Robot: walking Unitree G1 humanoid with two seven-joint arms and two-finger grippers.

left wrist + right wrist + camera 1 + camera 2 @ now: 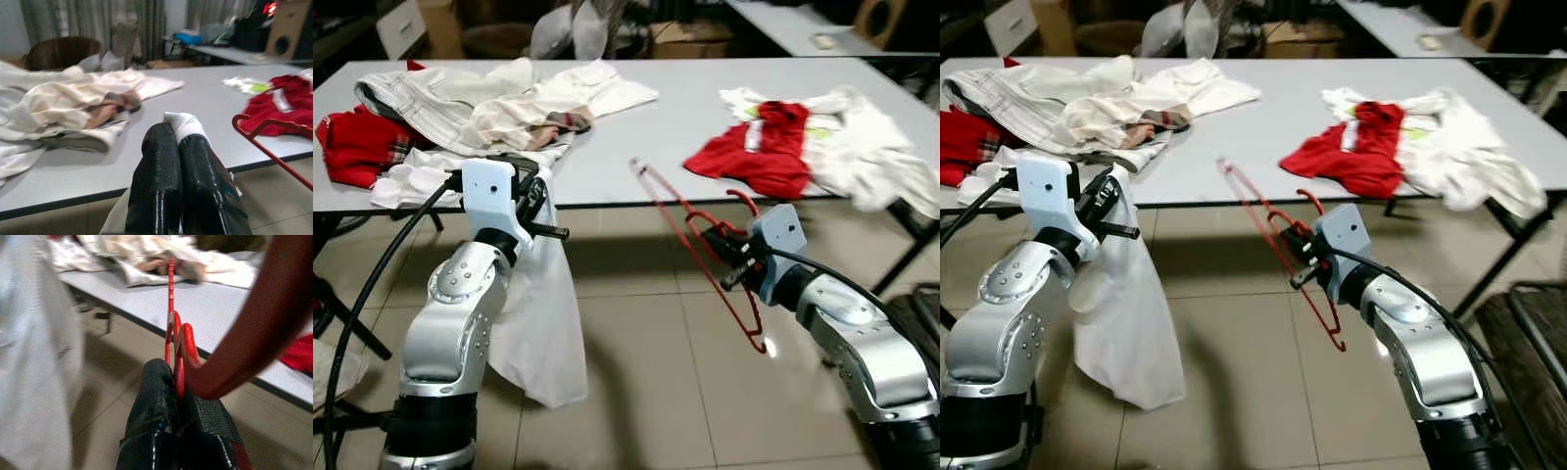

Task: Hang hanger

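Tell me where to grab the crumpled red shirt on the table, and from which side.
Judging by its pose, take the red shirt at the bunched fold on top, coming down from above on the near table edge. It lies in a raised heap, so a top ridge gives the fingers cloth to pinch; its far side overlaps the white clothes.

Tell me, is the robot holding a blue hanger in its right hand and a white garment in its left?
Not quite: the hanger in the right hand is red, as the left eye view shows. The left hand does hold the white garment.
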